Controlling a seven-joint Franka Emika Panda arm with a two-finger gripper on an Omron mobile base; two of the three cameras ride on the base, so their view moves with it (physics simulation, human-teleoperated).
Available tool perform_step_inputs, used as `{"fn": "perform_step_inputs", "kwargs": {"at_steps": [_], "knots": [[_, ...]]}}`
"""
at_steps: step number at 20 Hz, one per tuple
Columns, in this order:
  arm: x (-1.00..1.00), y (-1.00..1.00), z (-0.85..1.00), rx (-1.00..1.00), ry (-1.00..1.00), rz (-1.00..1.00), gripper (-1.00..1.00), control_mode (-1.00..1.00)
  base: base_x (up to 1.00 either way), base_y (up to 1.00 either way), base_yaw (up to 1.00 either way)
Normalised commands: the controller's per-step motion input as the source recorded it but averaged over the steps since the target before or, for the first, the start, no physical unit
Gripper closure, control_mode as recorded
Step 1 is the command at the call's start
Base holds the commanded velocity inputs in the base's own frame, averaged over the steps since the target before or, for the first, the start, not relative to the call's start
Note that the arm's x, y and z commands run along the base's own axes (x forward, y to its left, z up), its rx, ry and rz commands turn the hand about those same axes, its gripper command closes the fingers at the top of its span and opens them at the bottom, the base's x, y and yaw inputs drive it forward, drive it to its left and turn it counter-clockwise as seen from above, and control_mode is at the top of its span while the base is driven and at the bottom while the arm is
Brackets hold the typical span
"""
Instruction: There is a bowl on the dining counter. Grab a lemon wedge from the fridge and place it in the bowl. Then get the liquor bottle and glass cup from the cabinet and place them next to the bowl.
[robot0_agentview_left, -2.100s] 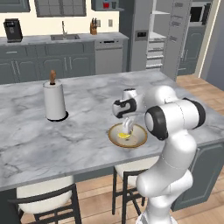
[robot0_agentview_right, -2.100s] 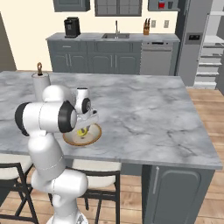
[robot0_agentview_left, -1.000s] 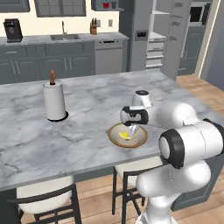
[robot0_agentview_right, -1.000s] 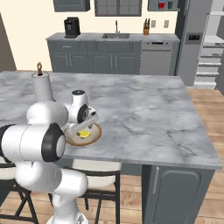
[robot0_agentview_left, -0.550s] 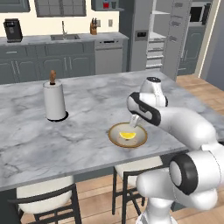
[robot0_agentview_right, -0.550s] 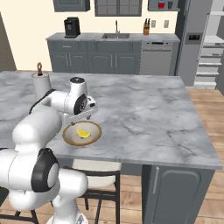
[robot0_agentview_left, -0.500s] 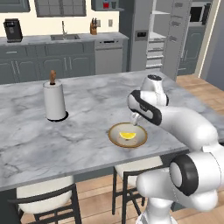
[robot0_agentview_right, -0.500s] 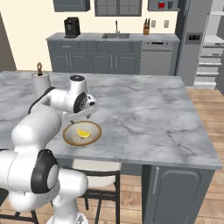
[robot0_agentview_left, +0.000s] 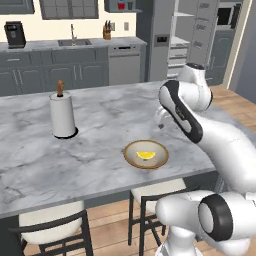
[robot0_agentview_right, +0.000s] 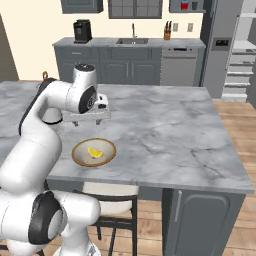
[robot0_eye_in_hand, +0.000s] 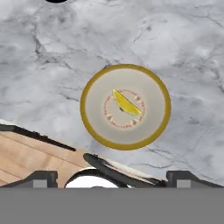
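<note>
The tan-brown bowl (robot0_agentview_left: 146, 154) (robot0_agentview_right: 93, 152) (robot0_eye_in_hand: 125, 106) sits near the front edge of the marble dining counter (robot0_agentview_left: 100, 125) (robot0_agentview_right: 170, 130). A yellow lemon wedge (robot0_agentview_left: 146, 155) (robot0_agentview_right: 95, 152) (robot0_eye_in_hand: 127, 104) lies in its middle. My gripper (robot0_agentview_right: 89, 121) (robot0_eye_in_hand: 112, 177) hangs open and empty above the bowl, a little behind it, well apart from it. The grey fridge (robot0_agentview_left: 165, 40) (robot0_agentview_right: 220, 45) stands at the back. At the top edge is the wall cabinet (robot0_agentview_left: 120, 6) (robot0_agentview_right: 186, 6), where the red lower part of the liquor bottle (robot0_agentview_left: 121, 5) (robot0_agentview_right: 184, 5) shows.
A white paper-towel roll (robot0_agentview_left: 63, 115) stands on the counter's left part. Stools (robot0_agentview_left: 50, 225) (robot0_agentview_right: 112, 192) are tucked under the near edge. Along the back wall run a sink worktop (robot0_agentview_left: 70, 44), a coffee machine (robot0_agentview_right: 82, 31) and a knife block (robot0_agentview_left: 107, 33).
The gripper has risen from just over the bowl and drawn back from it, the arm swinging up. The lemon wedge stays in the bowl.
</note>
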Motion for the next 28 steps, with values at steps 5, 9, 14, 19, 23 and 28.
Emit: {"fn": "perform_step_inputs", "kwargs": {"at_steps": [5,9,14,19,23,28], "knots": [[-0.98,-0.28,0.41,0.17,-0.32,-0.29,-1.00,-1.00,0.00,0.00,0.00],[-0.94,-0.08,0.44,0.11,-0.31,-0.27,-1.00,-1.00,0.00,0.00,0.00],[-0.95,0.00,0.24,0.00,-0.28,-0.09,-1.00,-1.00,0.00,0.00,0.00],[-0.47,0.01,0.01,-0.01,-0.09,0.01,-1.00,-1.00,0.00,0.00,0.00],[-0.13,-0.02,0.00,0.00,-0.05,0.00,-1.00,-1.00,0.00,0.00,0.00],[-0.59,-0.10,0.00,0.04,-0.22,0.00,-1.00,-1.00,0.00,0.00,0.00]]}}
